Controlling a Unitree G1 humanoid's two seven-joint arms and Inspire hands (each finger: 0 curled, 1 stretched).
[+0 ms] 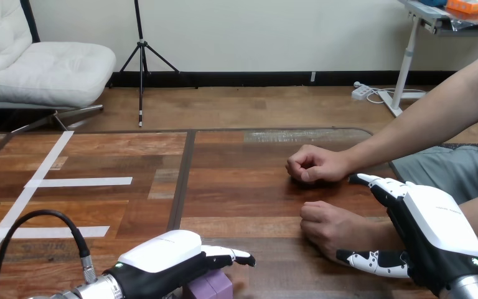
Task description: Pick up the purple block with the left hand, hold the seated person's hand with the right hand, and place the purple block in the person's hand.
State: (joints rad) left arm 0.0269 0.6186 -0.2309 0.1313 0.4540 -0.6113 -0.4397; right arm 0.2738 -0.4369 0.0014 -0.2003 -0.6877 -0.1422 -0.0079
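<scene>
At the bottom edge we see the left robot hand (162, 255), back up, lying low over the surface (243, 187) and reaching toward the right. The purple block (210, 288) sits on the surface just under its front part, half covered and touching it from below as far as we can make out. We cannot tell whether this robot hand has hold of the block or merely rests over it. At the right, the right robot hand (435, 227) stands on edge, spread wide. Its fingers (379, 184) run fairly straight above the person's near wrist and its thumb (376, 261) lies below it, so the wrist passes between them. We see no closing round the wrist, and whether they touch it we cannot say. The person's near hand (327, 227) is a loose fist resting on the surface, well apart from the block. The person's far hand (314, 165), also a fist, rests on the surface just beyond the fingers
</scene>
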